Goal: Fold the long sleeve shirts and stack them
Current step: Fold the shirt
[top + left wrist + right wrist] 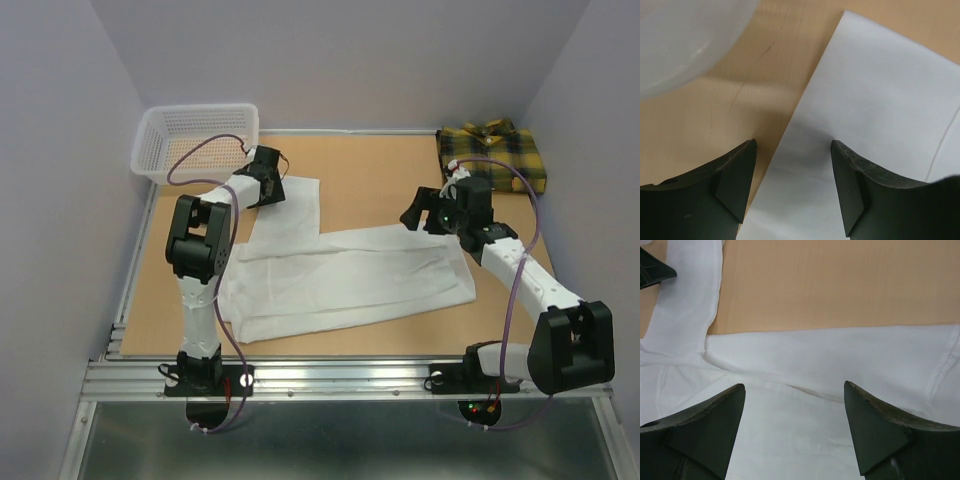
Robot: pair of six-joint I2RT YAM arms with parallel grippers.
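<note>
The white long sleeve shirt [340, 275] lies spread flat across the tan table, one sleeve [290, 205] reaching toward the back left. My left gripper [266, 193] hovers low over that sleeve's end. Its jaws are open and straddle the sleeve's [880, 90] left edge, with the left gripper [793, 142] just above the cloth. My right gripper [416, 211] is open over the white shirt's right part, and white cloth [840, 355] lies below the right gripper [794, 385] with nothing pinched. The plaid long sleeve shirt [492, 155] sits folded at the back right corner.
A white mesh basket [195, 140] stands at the back left corner, close to my left gripper, and appears blurred as the basket [680, 40] in the left wrist view. Bare tabletop [370, 185] lies between the sleeve and the plaid shirt. Walls enclose the table.
</note>
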